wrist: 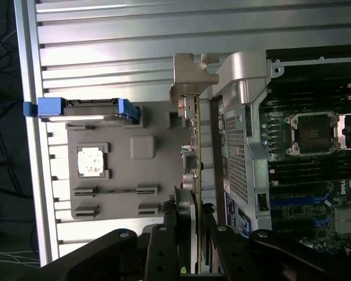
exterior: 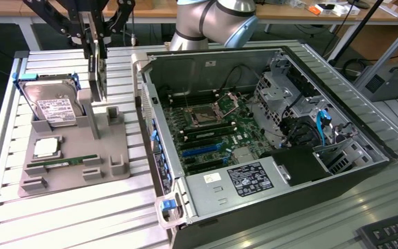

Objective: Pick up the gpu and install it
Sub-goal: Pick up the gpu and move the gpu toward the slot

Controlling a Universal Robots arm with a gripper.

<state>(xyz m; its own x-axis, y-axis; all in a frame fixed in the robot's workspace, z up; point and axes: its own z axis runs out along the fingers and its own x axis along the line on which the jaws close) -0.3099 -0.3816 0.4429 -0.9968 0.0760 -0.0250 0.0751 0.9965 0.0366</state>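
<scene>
The gpu (exterior: 96,62) hangs upright on its edge at the exterior view's upper left, just above the back of the grey parts holder (exterior: 74,179). My gripper (exterior: 91,28) is shut on the card's top edge, a black finger on each face. In the wrist view the gpu (wrist: 193,146) runs edge-on away from my gripper (wrist: 190,216), with its silver end bracket (wrist: 190,73) at the far end. It hangs between the holder and the side of the computer case (wrist: 245,117).
The open computer case (exterior: 268,129) lies on the slatted table with its motherboard (exterior: 206,124) exposed. On the holder are a hard drive (exterior: 52,106), a CPU (exterior: 47,148) and a RAM stick (exterior: 64,163). A keyboard (exterior: 393,233) sits at the exterior view's lower right.
</scene>
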